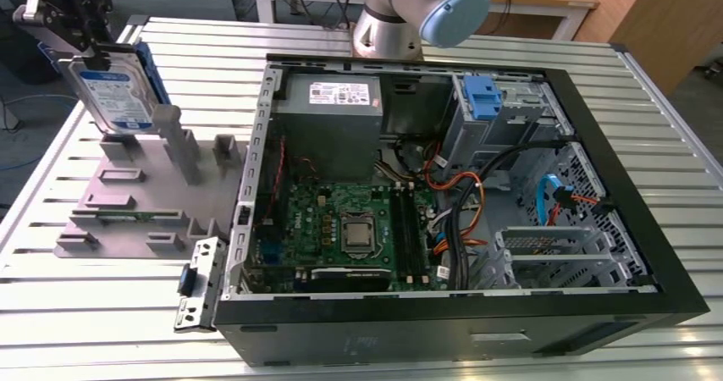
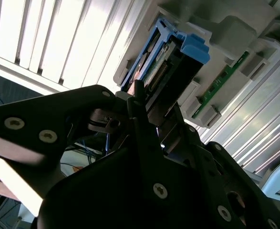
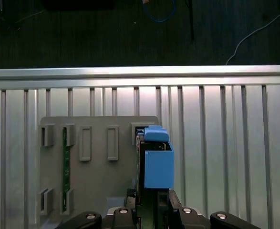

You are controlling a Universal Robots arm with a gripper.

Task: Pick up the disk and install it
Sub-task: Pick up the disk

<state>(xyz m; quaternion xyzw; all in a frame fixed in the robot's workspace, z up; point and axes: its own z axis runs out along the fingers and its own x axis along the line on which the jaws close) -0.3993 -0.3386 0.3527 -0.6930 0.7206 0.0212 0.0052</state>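
The disk is a silver drive with a blue-and-white label in a blue carrier. It stands upright at the exterior view's far left, over the back of the grey holder stand. My gripper is shut on the disk's upper edge. Whether the lower edge still touches the stand's posts, I cannot tell. In the first wrist view the disk shows edge-on beyond my gripper, beside the stand. In the second wrist view my gripper clamps the disk.
An open black computer case lies at the exterior view's right, with a grey power supply, a metal bay with a blue latch, a motherboard and loose cables. A green memory stick sits in the stand. The arm's base is behind the case.
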